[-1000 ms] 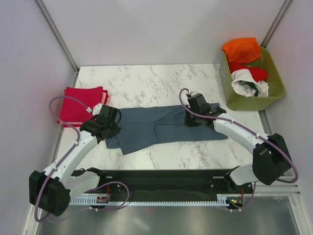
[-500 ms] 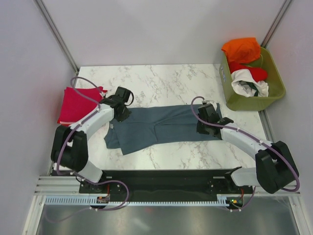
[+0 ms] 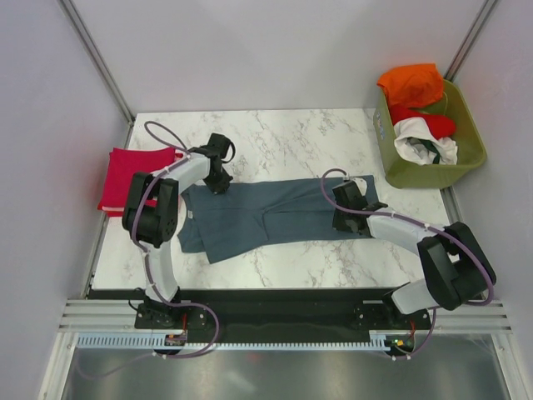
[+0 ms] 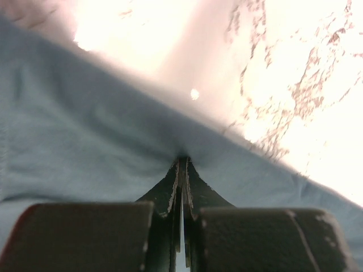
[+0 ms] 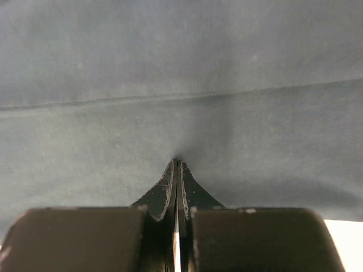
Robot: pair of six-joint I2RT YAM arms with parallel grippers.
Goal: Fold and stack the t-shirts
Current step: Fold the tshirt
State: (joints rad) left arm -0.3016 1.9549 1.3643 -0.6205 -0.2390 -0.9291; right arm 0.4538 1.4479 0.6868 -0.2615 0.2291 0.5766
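Observation:
A slate blue-grey t-shirt (image 3: 275,218) lies folded lengthwise across the middle of the marble table. My left gripper (image 3: 218,180) stands shut at its far left corner, tips (image 4: 182,161) pressed onto the cloth near its edge. My right gripper (image 3: 343,205) is shut as well, tips (image 5: 176,161) pressed down on the shirt's right part just below a seam. No cloth shows between either pair of jaws. A crimson red t-shirt (image 3: 132,177), folded to a rectangle, lies at the table's left edge.
An olive-green basket (image 3: 433,173) stands at the back right, beyond the table's corner. It holds an orange tee (image 3: 412,83), a red one (image 3: 431,125) and a white one (image 3: 425,143). Metal frame posts rise at both back corners.
My left arm swung from the shirt's near left side up to its far left corner. My right gripper came down from above the shirt toward the near right. The shirt's left end stayed in place.

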